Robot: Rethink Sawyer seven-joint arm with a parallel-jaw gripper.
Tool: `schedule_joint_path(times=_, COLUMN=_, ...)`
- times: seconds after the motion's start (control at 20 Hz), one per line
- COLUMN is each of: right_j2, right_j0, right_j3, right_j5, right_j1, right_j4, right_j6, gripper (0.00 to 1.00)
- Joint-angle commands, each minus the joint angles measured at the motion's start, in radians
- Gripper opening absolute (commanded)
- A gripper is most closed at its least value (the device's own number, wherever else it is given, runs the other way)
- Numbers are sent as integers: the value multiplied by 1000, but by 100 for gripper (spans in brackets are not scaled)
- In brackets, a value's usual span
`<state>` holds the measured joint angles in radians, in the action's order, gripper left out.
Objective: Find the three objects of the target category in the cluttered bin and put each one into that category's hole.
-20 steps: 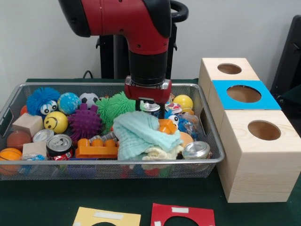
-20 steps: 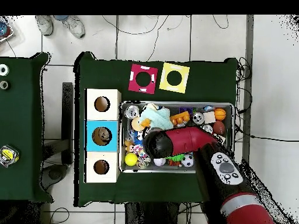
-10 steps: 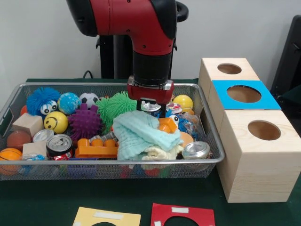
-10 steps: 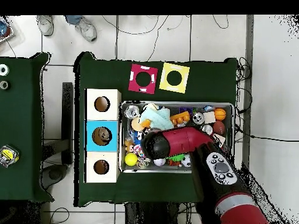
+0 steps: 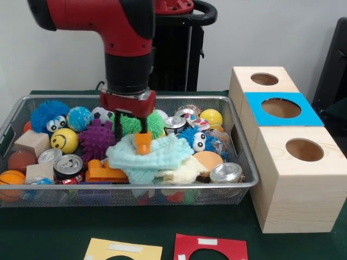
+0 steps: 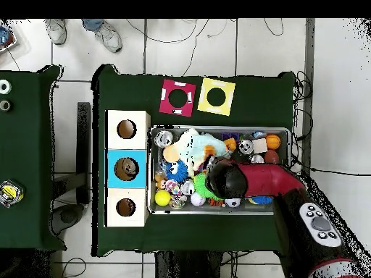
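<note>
The tool (image 5: 130, 131) hangs over the wire bin (image 5: 238, 142), fingers open, with an orange block (image 5: 143, 143) at the tip of one finger, just above the teal cloth (image 5: 153, 157) beneath it.

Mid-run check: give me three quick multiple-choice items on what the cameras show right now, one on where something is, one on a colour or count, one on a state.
1. Where is the gripper?
A. Over the boxes
B. Over the wire bin, just above the pale green cloth
C. Over the red card

2. What colour is the top of the middle box?
A. Blue
B. Yellow
C. Red

3. What is the gripper's state?
A. Shut and empty
B. Shut on the cloth
C. Open, with a small orange block at the tip of one finger

Answers:
1 B, the arm comes down inside the bin.
2 A, a blue sheet rings its hole.
3 C, the orange block sits at the tip of one open finger.
</note>
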<state>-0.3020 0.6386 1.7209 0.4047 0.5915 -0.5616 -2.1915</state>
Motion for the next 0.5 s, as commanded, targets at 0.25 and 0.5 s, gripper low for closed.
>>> schedule_joint_path(times=0.25, right_j2=-41, right_j0=-13, right_j3=-89, right_j5=-58, right_j1=-81, right_j4=-89, right_j6=71, gripper=100)
schedule_joint_path(times=0.5, right_j2=58, right_j0=-115, right_j3=-120, right_j5=-173, right_j1=-172, right_j4=-91, right_j6=-85, gripper=100)
